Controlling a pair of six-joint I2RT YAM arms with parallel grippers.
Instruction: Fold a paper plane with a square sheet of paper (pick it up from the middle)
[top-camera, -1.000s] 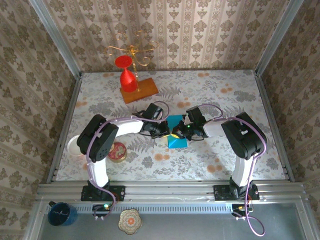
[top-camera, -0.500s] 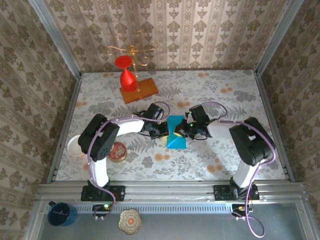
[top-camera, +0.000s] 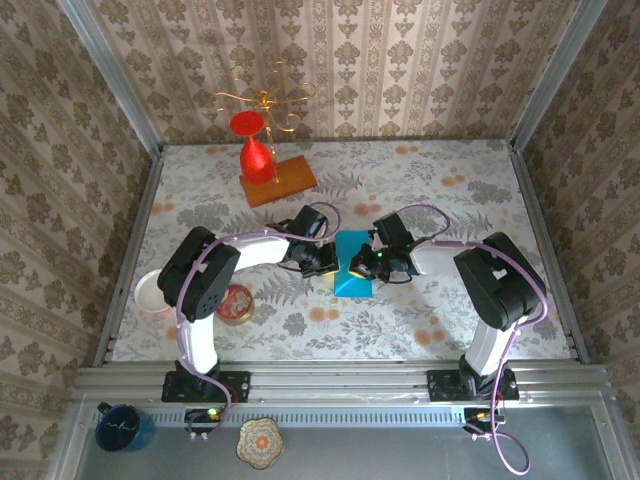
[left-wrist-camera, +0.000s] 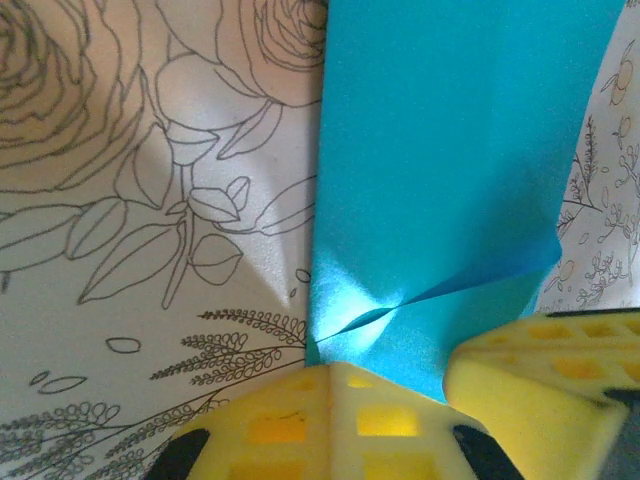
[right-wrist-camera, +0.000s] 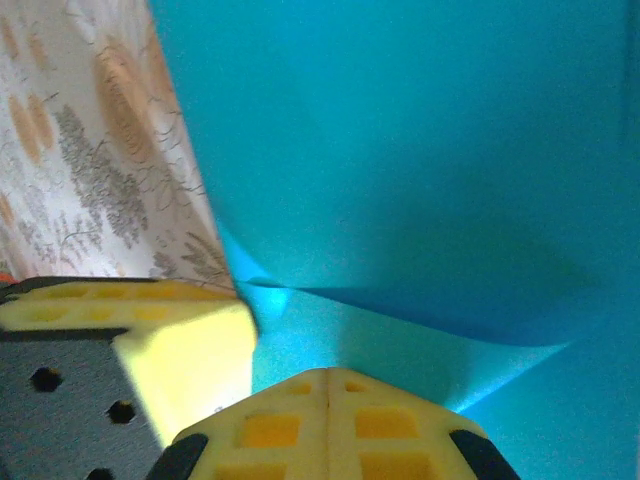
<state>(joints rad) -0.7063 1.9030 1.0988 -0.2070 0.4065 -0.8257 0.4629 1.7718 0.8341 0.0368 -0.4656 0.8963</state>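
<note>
The square sheet of paper (top-camera: 352, 268) lies mid-table as a teal folded strip. A creased flap of the paper (left-wrist-camera: 450, 150) lifts slightly off the layer under it. My left gripper (top-camera: 329, 264) is shut, its yellow tips (left-wrist-camera: 333, 368) pressed down on the sheet's left edge with nothing between them. From the other side my right gripper (top-camera: 360, 266) is also shut, tips (right-wrist-camera: 328, 375) resting on the teal paper (right-wrist-camera: 420, 140). The two grippers stand almost touching: the right one's finger (left-wrist-camera: 545, 365) shows beside the left tips, and the left one's finger (right-wrist-camera: 185, 350) beside the right tips.
A red glass (top-camera: 256, 150) hangs upside down over an orange wooden block (top-camera: 282, 182) at the back left, from a gold wire stand (top-camera: 265, 100). A round tin (top-camera: 237, 303) and a white dish (top-camera: 150, 292) sit by the left arm. Patterned walls close in three sides.
The right arm's elbow swung outward to the right while its gripper stayed at the paper. The left gripper stayed where it was. The paper stays in place.
</note>
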